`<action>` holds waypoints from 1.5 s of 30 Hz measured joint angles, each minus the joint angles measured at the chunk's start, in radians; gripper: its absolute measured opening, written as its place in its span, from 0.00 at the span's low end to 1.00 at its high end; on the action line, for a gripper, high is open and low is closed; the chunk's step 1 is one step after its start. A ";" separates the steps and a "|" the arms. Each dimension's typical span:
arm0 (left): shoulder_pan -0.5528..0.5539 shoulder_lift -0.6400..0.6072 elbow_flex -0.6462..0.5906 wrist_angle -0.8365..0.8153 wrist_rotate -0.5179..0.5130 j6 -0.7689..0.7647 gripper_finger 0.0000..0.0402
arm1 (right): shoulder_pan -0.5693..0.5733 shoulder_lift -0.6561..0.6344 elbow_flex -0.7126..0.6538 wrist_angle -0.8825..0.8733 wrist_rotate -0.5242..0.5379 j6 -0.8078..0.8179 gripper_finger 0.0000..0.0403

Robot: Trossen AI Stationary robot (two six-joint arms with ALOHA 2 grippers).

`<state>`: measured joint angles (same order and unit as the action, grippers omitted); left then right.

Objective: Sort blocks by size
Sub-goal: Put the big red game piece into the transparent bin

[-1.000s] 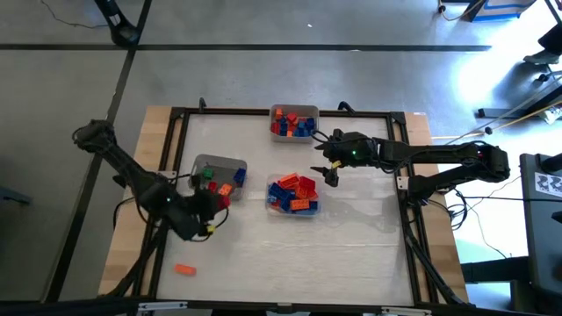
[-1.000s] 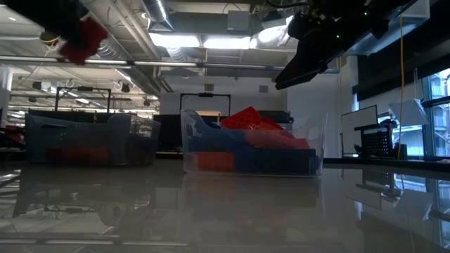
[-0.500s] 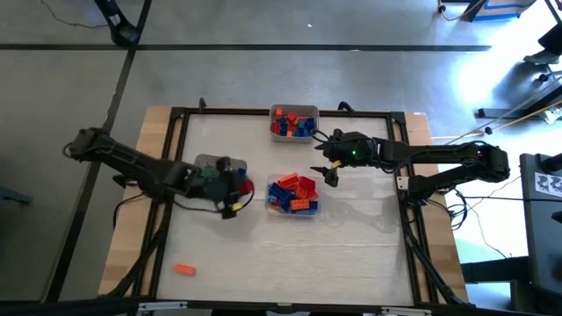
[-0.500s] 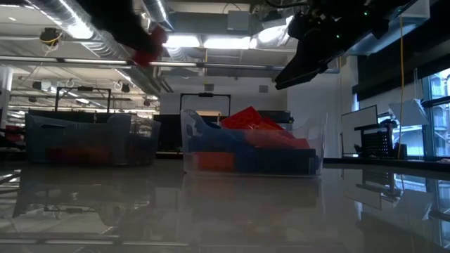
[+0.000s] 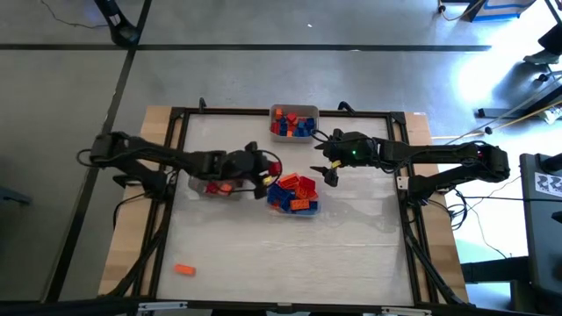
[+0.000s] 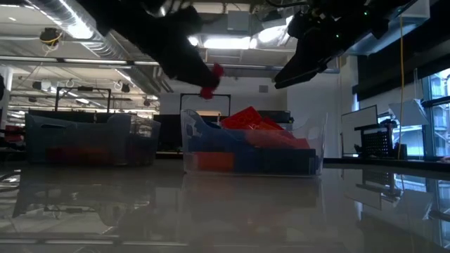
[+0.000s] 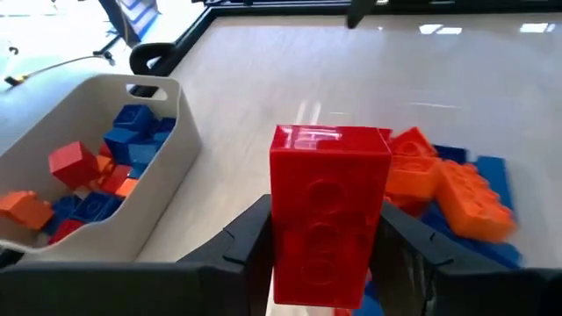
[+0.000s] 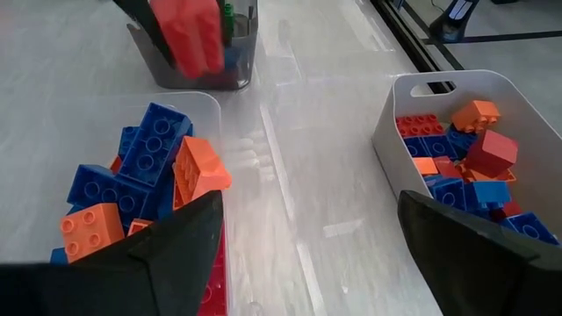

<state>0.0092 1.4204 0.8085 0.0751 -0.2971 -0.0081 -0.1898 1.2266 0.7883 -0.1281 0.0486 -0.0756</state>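
While the dark-framed worktop (image 5: pixel 290 254) spreads pale and almost bare across its whole near half, all the containers sit in its far half. Near the left edge lies 1 stray orange brick (image 5: pixel 183 269) on the worktop, well apart from everything else.

3 containers hold the blocks. A clear centre tray (image 5: pixel 293 195) carries red, orange and blue bricks; a white far bin (image 5: pixel 292 122) sits near the back rail with a similar mix; a grey left bin (image 5: pixel 215 182) is half covered by the left arm in the high view, so its contents are hard to make out there.

Above the gap between the grey left bin and the clear centre tray, the left claw (image 5: pixel 268 169) grips a tall red block (image 7: pixel 327 211) by its sides, clear of the surface; its fingers (image 7: pixel 241 246) press against both flanks. Over the open strip just right of the centre tray hangs the right claw (image 5: pixel 331 174), spread wide and holding nothing.

Seen from the low view, the room behind is dim, with ceiling pipes and strip lights; both arms show only as dark shapes, cut off at the top.
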 joint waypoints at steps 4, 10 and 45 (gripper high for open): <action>0.034 0.084 0.000 0.085 0.008 0.016 0.34 | 0.000 0.000 0.000 0.000 0.000 0.000 0.85; 0.045 0.165 0.000 0.143 0.055 -0.001 0.34 | 0.000 0.000 0.000 0.000 0.000 0.000 0.85; 0.023 0.175 0.000 0.072 0.084 0.049 0.39 | 0.000 0.000 0.000 -0.001 0.000 0.000 0.85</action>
<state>0.0319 1.5955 0.8085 0.1467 -0.2127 0.0414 -0.1899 1.2266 0.7883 -0.1287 0.0486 -0.0757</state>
